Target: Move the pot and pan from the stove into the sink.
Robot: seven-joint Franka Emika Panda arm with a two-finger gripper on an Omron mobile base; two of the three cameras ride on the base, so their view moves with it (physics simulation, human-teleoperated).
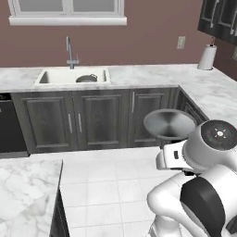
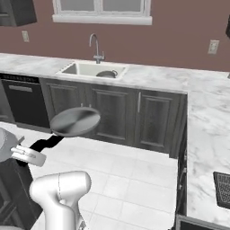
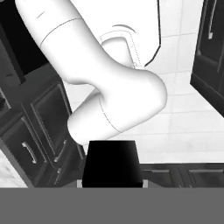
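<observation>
The pan (image 1: 170, 122) (image 2: 75, 121), a shiny silver skillet, hangs level in the air over the tiled floor in front of the lower cabinets. My gripper (image 2: 36, 149) is shut on its thin dark handle (image 2: 47, 143), whose end shows as a black block (image 3: 111, 164) in the hand view. The grey pot (image 1: 86, 78) (image 2: 107, 73) sits inside the pale sink (image 1: 53, 77) (image 2: 78, 68), at its right end, under the chrome faucet (image 1: 69, 51) (image 2: 95, 45). A dark gridded panel (image 2: 222, 188) lies in the right-hand counter; I cannot tell whether it is the stove.
Dark cabinet doors (image 1: 97, 120) run below the marble counter (image 1: 152, 74). A paper towel roll (image 1: 207, 58) stands at the back right. A black dishwasher (image 2: 27, 101) is left of the sink cabinets. A marble island corner (image 1: 23, 190) juts in near left.
</observation>
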